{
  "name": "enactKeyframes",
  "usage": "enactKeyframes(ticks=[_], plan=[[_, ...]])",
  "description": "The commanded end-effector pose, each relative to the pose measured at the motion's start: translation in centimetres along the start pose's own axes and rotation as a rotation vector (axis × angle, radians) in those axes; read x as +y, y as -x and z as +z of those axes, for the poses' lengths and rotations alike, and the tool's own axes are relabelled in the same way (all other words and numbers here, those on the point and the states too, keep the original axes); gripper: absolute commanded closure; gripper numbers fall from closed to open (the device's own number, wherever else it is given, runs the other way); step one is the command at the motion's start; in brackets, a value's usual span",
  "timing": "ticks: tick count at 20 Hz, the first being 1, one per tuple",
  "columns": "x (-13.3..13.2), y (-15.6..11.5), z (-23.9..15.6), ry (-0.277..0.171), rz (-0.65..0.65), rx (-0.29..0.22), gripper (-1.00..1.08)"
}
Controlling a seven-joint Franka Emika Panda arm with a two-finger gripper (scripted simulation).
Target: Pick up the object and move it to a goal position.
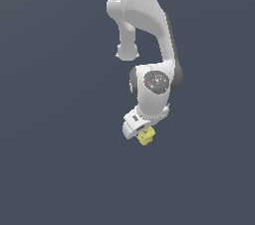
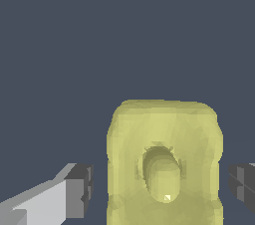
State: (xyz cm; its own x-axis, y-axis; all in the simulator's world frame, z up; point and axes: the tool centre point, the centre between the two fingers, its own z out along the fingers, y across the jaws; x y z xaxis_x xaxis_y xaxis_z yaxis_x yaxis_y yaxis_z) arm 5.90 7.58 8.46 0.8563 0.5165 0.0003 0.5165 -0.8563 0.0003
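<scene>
Object (image 1: pixel 145 137), the small pale-yellow block, sits right under the white gripper (image 1: pixel 141 133) in the exterior view, poking out just below the hand at the end of the arm (image 1: pixel 149 25). In the wrist view you see the object (image 2: pixel 164 164) centred btwn the two fingers (image 2: pixel 79 189), w/ a rounded knob on the face turned to the camera. There's a visible gap on both sides, so the pads aren't touching it; the gripper is spread a bit wider than the block and has hold of nothing yet.

That placement makes sense to me: the fingers straddle the block squarely so a squeeze would land on its two flat side faces, not on the knob face. The wrist looks tilted a little in the exterior view, prob. to line up w/ the block's sides.

Surface & room: just a flat, plain dark blue-grey backdrop everywhere, no edges, corners or shadows to place things by. You can't tell whether the block rests on a floor or not, and no goal marker shows in either view.
</scene>
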Motion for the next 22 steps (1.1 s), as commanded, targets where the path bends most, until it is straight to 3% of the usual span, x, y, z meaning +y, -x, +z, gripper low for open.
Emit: enactKeyframes(ticks=[1,8,9,22], plan=[[-0.06,0.03,1.29,0.000,-0.002,0.000,-0.92],[0.01,-0.10,2.17,0.000,-0.002,0.000,-0.92],[0.01,-0.10,2.17,0.000,-0.002,0.000,1.08],[0.05,0.05,2.06,0.000,-0.002,0.000,1.08]])
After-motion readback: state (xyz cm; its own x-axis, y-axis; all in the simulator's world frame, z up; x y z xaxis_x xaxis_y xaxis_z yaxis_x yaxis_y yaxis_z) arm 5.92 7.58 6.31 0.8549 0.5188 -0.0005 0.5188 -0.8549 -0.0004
